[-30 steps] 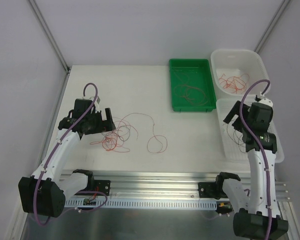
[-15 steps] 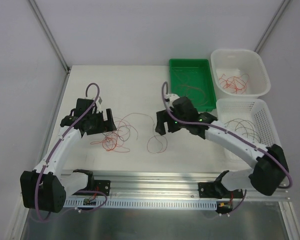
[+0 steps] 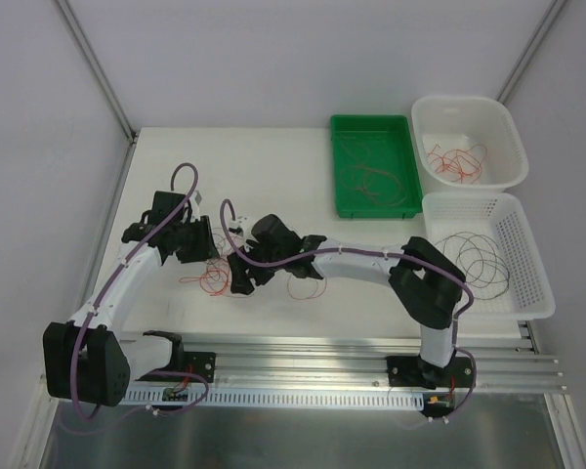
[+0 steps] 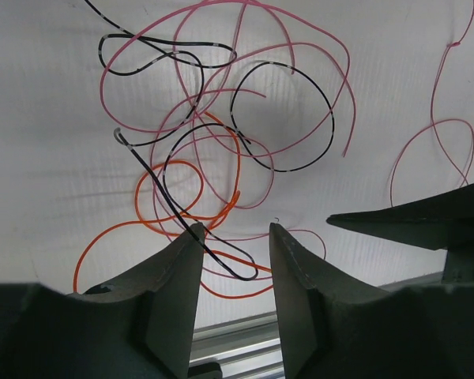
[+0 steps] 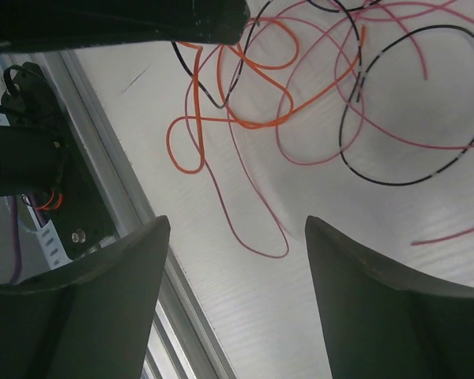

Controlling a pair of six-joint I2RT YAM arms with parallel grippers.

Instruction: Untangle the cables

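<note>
The cables (image 3: 215, 278) lie as a loose tangle of orange, pink-red and black wires on the white table, left of centre. One more red loop (image 3: 304, 284) lies just to their right. My left gripper (image 3: 203, 246) is at the tangle's upper left edge. In its wrist view the left gripper (image 4: 235, 237) is open with a narrow gap, and a black cable (image 4: 238, 275) and an orange cable (image 4: 174, 163) run between the fingers. My right gripper (image 3: 236, 278) reaches across over the tangle. This right gripper (image 5: 237, 229) is open wide above a pink loop (image 5: 261, 251).
A green tray (image 3: 335, 166) holds thin cables at the back. Right of it a white tub (image 3: 422, 109) holds red wires. A white basket (image 3: 474, 198) holds dark wires. An aluminium rail (image 3: 303, 357) runs along the near edge. The two grippers are close together.
The right arm swung from the basket at the right across the table to the tangle. The left gripper's jaws narrowed around the wires; the right jaws narrowed slightly.
</note>
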